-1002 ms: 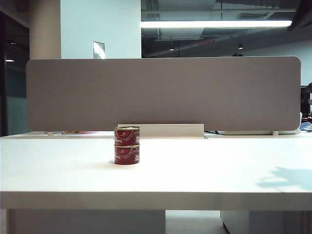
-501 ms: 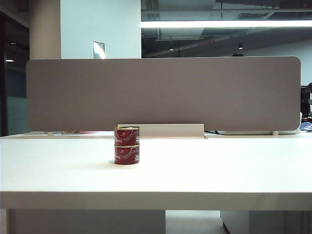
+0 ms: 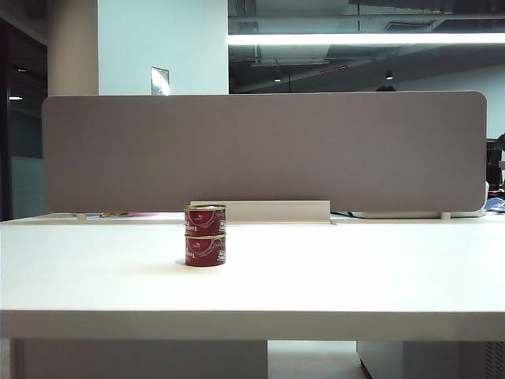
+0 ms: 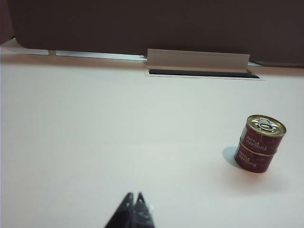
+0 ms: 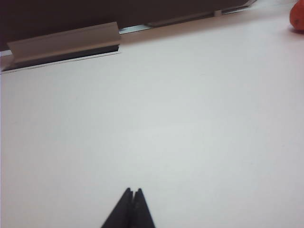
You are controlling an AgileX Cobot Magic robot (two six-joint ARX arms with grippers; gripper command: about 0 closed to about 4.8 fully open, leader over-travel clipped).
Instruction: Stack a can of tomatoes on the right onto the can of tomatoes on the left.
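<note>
We see the arm's shadow gone from the table (image 3: 355, 276), top can (image 3: 205, 219) resting on bottom can (image 3: 205, 250), left gripper (image 4: 133, 203) and right gripper (image 5: 133, 194) pinched empty — stack looks done.

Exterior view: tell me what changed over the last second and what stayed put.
A faint shadow that lay on the white table at its right edge a second ago is gone, as is a dark shape in the top right corner; neither arm shows in this view now. The two red tomato cans stayed stacked and square. In the wrist views, left gripper and right gripper are shut and empty above the table.
</note>
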